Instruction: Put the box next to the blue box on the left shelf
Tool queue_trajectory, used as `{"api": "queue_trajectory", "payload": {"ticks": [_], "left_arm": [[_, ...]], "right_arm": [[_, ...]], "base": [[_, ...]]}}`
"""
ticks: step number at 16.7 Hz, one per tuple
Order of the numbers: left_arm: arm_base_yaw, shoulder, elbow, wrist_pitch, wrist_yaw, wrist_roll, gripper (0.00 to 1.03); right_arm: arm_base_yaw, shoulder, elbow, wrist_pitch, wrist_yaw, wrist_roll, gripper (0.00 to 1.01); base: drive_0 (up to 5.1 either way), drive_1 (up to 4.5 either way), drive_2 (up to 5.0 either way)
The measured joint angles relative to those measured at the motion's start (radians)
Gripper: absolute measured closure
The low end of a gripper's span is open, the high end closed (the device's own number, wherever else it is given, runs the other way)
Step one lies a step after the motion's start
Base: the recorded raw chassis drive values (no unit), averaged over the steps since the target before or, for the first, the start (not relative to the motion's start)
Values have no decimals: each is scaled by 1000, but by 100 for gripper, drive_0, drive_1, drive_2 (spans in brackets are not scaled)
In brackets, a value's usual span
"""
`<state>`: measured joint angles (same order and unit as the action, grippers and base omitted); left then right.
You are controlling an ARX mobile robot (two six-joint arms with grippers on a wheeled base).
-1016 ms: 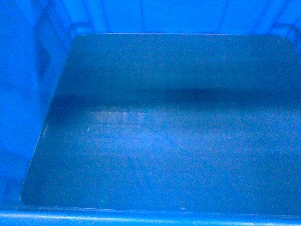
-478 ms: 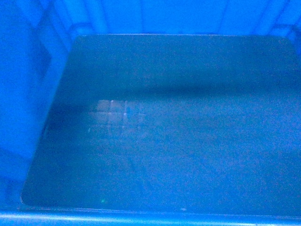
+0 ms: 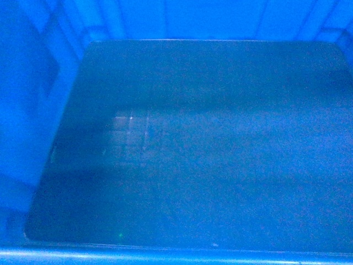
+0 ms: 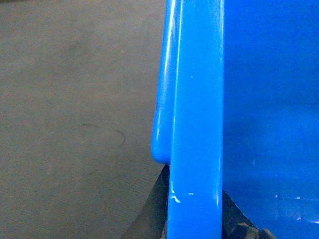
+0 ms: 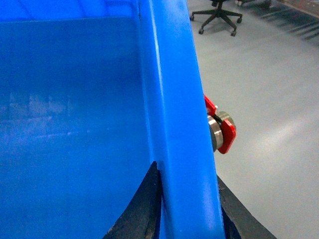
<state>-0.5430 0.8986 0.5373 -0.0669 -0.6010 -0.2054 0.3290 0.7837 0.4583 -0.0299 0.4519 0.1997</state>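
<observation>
The box (image 3: 193, 149) fills the whole head view: I look down onto its flat dark-blue floor and bright blue inner walls. In the left wrist view its thick rim (image 4: 197, 99) runs upright through the frame. My left gripper (image 4: 194, 199) is shut on that rim, one dark finger (image 4: 158, 211) on each side. In the right wrist view the opposite rim (image 5: 172, 99) is clamped the same way by my right gripper (image 5: 187, 199), its fingers (image 5: 143, 211) pressed against both faces. The left shelf and the other blue box are out of view.
A red caster wheel (image 5: 223, 130) sticks out just beyond the box's right wall. Grey floor (image 5: 269, 89) stretches to the right, with an office chair (image 5: 218, 14) far off. Dull brown floor (image 4: 75, 124) lies to the left of the box.
The dark shadow band across the box floor has faded and the pale reflection has shifted slightly. The box stays framed the same way in the head view.
</observation>
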Motion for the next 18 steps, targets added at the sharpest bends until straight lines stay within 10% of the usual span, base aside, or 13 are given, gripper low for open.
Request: {"api": "queue_trajectory", "payload": {"ticks": [18], "left_arm": [[0,0,0,0,-1,0,94]], "right_arm": [[0,0,0,0,0,-2,84]], "base": [[-151,-151,-151]]}}
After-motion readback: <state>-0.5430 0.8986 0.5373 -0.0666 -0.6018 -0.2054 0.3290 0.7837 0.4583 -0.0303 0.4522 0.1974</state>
